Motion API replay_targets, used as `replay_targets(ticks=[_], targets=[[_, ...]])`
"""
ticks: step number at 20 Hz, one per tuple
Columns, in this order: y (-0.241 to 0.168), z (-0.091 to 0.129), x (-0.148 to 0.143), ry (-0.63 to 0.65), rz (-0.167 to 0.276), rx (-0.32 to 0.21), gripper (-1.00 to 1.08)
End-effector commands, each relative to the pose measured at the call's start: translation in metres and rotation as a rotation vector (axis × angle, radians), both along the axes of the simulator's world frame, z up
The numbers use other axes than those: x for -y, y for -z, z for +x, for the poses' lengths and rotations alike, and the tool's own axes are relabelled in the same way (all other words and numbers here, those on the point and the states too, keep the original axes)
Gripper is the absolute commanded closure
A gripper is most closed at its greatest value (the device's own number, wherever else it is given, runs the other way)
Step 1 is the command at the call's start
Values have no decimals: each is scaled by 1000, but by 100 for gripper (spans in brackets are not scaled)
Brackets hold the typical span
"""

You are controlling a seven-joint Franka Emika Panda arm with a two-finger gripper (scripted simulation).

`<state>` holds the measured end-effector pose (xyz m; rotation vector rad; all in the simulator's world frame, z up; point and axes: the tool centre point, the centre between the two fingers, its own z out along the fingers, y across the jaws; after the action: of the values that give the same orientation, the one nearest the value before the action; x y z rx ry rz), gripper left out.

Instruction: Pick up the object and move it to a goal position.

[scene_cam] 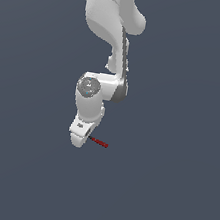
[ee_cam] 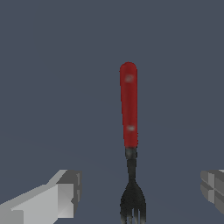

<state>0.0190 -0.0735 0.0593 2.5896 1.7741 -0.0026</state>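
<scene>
Here, your fingers [ee_cam: 139, 197] stand wide on either side of the fork's [ee_cam: 129, 131] dark tines, not yet gripping, so next lower and close them.

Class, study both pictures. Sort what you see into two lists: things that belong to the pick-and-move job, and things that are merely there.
Belongs to the job:
- the red-handled fork, black tines toward the gripper
- the gripper, jaws wide apart either side of the fork, not touching it

Merely there:
- the plain grey surface; nothing else lies about
</scene>
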Motion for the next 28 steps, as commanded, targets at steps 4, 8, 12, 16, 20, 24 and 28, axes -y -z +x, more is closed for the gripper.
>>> replay_targets(ticks=[4, 8, 12, 16, 20, 24, 28], targets=[[3, 0, 0, -31, 3, 0, -92], [4, 0, 0, -27, 3, 0, -92], [16, 0, 0, -29, 3, 0, -92], [38, -1, 0, -31, 3, 0, -92], [51, -1, 0, -32, 3, 0, -92], [53, 0, 0, -32, 3, 0, 108], [53, 0, 0, -32, 3, 0, 108]])
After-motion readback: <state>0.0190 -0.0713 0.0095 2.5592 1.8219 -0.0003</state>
